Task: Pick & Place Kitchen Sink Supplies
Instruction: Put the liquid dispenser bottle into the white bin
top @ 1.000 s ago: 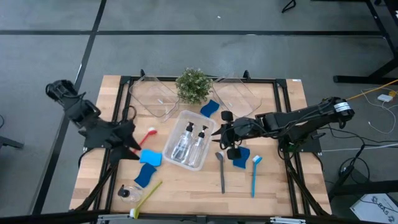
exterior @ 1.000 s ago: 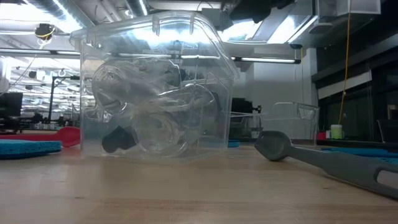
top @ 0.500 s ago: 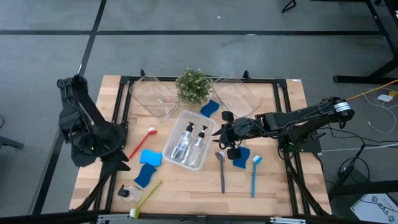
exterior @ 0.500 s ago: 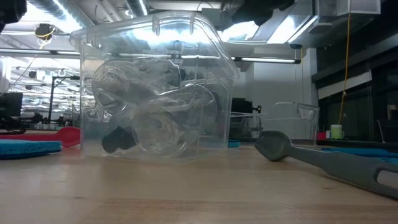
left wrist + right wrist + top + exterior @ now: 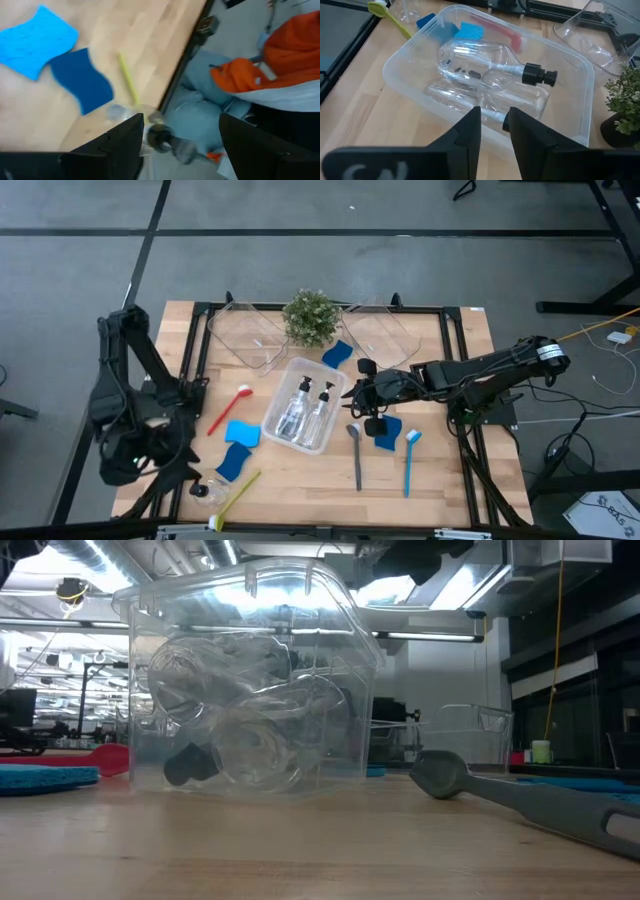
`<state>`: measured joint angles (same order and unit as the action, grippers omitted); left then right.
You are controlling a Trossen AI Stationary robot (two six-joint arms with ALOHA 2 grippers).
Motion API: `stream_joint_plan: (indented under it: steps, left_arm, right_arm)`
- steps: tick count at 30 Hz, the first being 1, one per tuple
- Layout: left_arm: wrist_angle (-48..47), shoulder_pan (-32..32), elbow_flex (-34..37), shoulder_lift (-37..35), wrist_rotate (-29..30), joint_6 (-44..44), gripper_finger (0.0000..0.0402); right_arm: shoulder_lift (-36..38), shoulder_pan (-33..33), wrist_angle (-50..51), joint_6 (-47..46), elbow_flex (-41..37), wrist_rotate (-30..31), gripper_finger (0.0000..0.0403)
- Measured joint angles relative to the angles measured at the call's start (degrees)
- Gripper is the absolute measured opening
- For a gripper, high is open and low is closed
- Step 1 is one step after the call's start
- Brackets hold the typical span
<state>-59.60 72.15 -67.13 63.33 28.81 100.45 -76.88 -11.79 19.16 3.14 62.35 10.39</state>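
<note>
A clear bin [image 5: 305, 403] at the table's middle holds two clear pump bottles [image 5: 485, 70] lying on their sides. My right gripper [image 5: 494, 122] hovers at the bin's right rim, its fingers a little apart with nothing between them. My left gripper [image 5: 182, 145] is partly open over the near left corner, above a third pump bottle [image 5: 205, 490] that lies beside the yellow-green brush [image 5: 237, 495]. Two blue sponges [image 5: 240, 445] and a red brush [image 5: 230, 408] lie left of the bin. On its right lie a grey brush [image 5: 356, 455], a blue brush [image 5: 410, 460] and a dark blue sponge [image 5: 388, 430].
Two more clear bins [image 5: 250, 335] [image 5: 380, 330] stand at the far edge, either side of a small potted plant [image 5: 310, 318], with another blue sponge [image 5: 337, 353] near it. A person in orange and jeans [image 5: 260, 75] sits just beyond the near edge.
My left arm has swung from beside the red brush toward the table's near edge. It has sunk a little and rolled its wrist, and its gripper now stands over the pump bottle at the near left corner, still open.
</note>
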Motion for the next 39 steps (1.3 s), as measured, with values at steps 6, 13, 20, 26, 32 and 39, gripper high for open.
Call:
stream_joint_plan:
  steps: [6, 13, 20, 26, 32, 39]
  left_arm:
    - [1.2, 5.2, 0.0, 1.9, 5.3, 4.4, 0.0251]
    - [0.9, 9.7, 0.0, 3.0, 7.8, 5.4, 0.0251]
    - [-1.9, 10.7, 0.0, 5.6, 1.6, 9.5, 0.0251]
    - [-3.1, 10.7, 0.0, 8.7, 1.0, 11.9, 0.0251]
    - [-1.3, 10.2, 0.0, 12.9, 1.2, 12.0, 0.0251]
    - [-0.8, 10.1, 0.1, 13.5, 5.9, 11.3, 0.0251]
  right_arm:
    - [0.0, 0.0, -0.2, -0.2, 0.0, 0.0, 0.01]
    - [0.0, 0.0, -1.3, 0.1, 0.0, 0.1, 0.01]
    - [0.0, 0.0, -1.8, 0.5, 0.0, 0.1, 0.01]
    - [0.0, 0.0, -1.8, 0.4, 0.0, 0.1, 0.01]
    - [0.0, 0.0, -1.8, 1.2, 0.0, 0.1, 0.01]
    - [0.0, 0.0, -1.8, 2.0, 0.0, 0.1, 0.01]
